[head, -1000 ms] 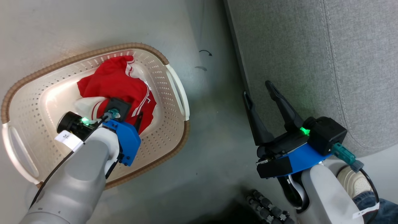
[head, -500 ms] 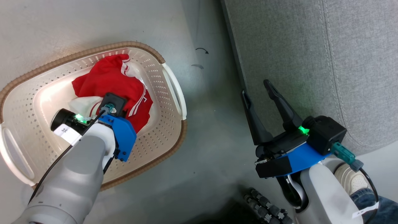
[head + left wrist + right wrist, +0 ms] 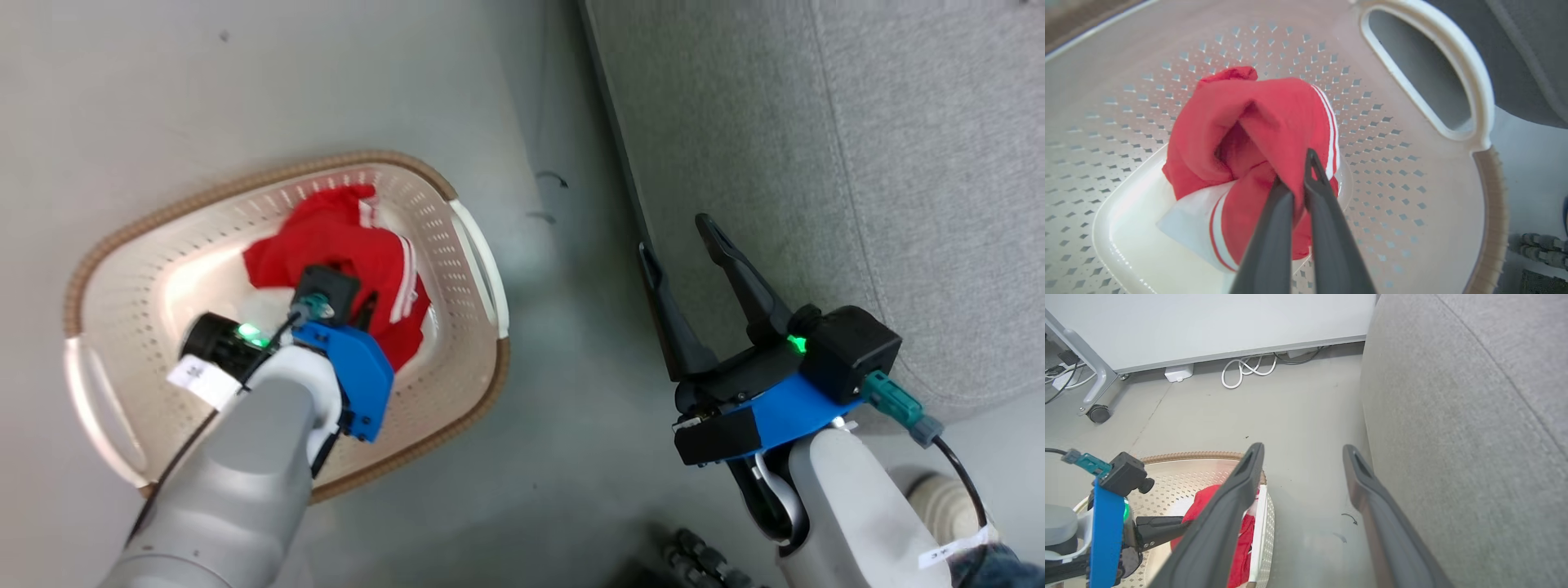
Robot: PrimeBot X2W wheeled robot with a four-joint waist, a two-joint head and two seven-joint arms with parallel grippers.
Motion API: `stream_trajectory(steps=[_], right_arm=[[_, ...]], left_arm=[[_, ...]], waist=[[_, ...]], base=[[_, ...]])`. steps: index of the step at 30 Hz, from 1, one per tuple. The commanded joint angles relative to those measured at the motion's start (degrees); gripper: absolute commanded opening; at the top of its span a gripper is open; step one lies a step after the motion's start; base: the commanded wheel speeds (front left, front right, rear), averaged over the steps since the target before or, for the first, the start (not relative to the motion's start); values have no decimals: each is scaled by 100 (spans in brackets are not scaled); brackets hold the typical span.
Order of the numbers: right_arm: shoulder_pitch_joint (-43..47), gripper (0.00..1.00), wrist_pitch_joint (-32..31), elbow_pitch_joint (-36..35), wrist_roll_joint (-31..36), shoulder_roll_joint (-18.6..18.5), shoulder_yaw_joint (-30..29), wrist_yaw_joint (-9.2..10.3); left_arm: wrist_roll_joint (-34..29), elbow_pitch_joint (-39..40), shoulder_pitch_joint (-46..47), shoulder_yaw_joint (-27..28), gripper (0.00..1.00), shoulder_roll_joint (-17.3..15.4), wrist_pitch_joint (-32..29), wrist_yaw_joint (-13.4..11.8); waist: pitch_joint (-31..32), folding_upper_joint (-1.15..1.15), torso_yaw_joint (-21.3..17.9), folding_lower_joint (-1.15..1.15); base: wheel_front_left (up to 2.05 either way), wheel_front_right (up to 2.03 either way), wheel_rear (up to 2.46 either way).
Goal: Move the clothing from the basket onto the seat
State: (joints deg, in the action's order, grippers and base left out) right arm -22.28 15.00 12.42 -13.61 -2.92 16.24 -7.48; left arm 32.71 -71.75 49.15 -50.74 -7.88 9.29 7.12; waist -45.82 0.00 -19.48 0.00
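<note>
Grey upholstery of the seat (image 3: 816, 163) across the upper right of the head view, one stitched seam curving down its face; again as a tall grey wall at the right of the right wrist view.

Pale grey floor (image 3: 245, 82) to its left. On it the basket (image 3: 139, 278), near the seat but apart from it, a strip of floor between. Cream perforated walls, brown woven rim, a white handle on the side nearest the seat.

Pale left forearm (image 3: 237, 490) reaching down into the basket from the lower left. Right forearm (image 3: 857, 506) low at the right, by the seat's front edge.

Clothing (image 3: 343, 245) inside the basket, toward the handle end nearest the seat: a bunched red heap with white stripes, a white panel at its lower edge lying on the basket's bottom.

Left fingers (image 3: 1274, 228) pressed almost together, with a fold of the red cloth pinched between them near the tips. Right fingers (image 3: 747, 278) spread wide, holding nothing, above the line where seat meets floor, tips pointing away from the robot.

Smaller still: a looped white cable (image 3: 1245, 369) on the floor at the foot of the far wall, a caster (image 3: 1098, 413) to its left, and the pale toe of a person's shoe (image 3: 939, 498) beside the right forearm.
</note>
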Motion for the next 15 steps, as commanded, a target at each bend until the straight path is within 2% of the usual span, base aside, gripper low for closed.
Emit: stream_trajectory(steps=[1,7,15], right_arm=[[-46,100,24,62,49,5,-38,-3],[116,100,-25,270,237,2,-138,-3],[411,100,-225,370,370,1,-311,-3]], left_arm=[[60,12,-96,21,0,45,80,47],[371,244,-461,24,0,230,325,49],[693,768,-956,-115,0,294,562,50]], waist=[[357,0,203,0],[1130,0,568,0],[2106,0,964,0]], base=[[0,0,0],[0,0,0],[0,0,0]])
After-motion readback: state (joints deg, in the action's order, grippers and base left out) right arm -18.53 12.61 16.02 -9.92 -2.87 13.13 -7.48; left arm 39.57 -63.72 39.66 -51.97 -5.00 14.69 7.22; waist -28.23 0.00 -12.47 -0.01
